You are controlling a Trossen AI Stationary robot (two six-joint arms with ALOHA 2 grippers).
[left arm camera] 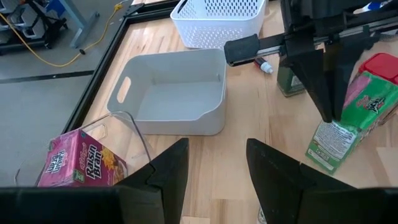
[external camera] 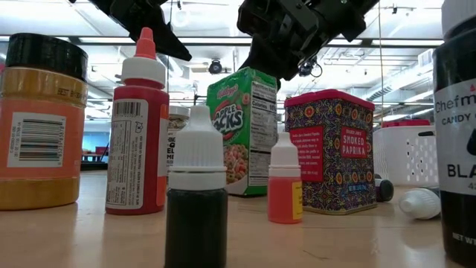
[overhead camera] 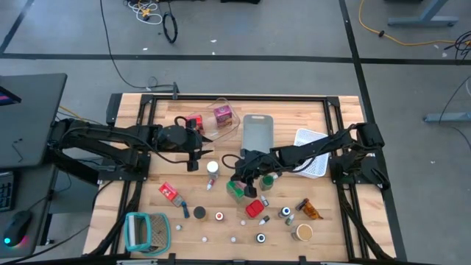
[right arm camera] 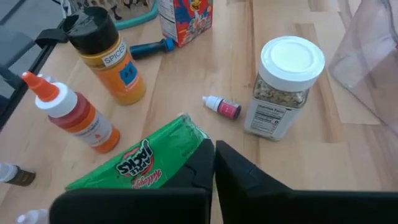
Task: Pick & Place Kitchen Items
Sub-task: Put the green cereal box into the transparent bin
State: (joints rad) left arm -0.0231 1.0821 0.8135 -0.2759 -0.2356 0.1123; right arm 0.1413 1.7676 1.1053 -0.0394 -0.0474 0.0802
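My right gripper (overhead camera: 246, 177) is shut and points down at the top end of a green cereal packet (overhead camera: 237, 190), which stands on its bottom end on the table (external camera: 245, 130). Around it are a red paprika tin (external camera: 331, 152), a white-capped jar (right arm camera: 283, 87), an orange spice bottle (right arm camera: 112, 56), a red squeeze bottle (right arm camera: 68, 115) and a small dropper bottle (right arm camera: 222, 107). My left gripper (left arm camera: 214, 180) is open and hangs above the table next to the clear bin, which holds a pink cereal packet (left arm camera: 81, 162). My right gripper comes from above, pointing down, with its shut fingers (left arm camera: 326, 93) at the top end of the green packet (left arm camera: 341, 127). That top end (right arm camera: 186, 134) lies beside the outer side of one finger. I cannot tell whether they touch. The packet stands on the table.
A clear bin (overhead camera: 221, 116), a grey bin (overhead camera: 257, 132) and a white basket (overhead camera: 313, 151) line the table's far half. A teal-and-white ribbed holder (overhead camera: 146, 230) sits at the near left corner. Small bottles, jars and white pieces are scattered over the near half.
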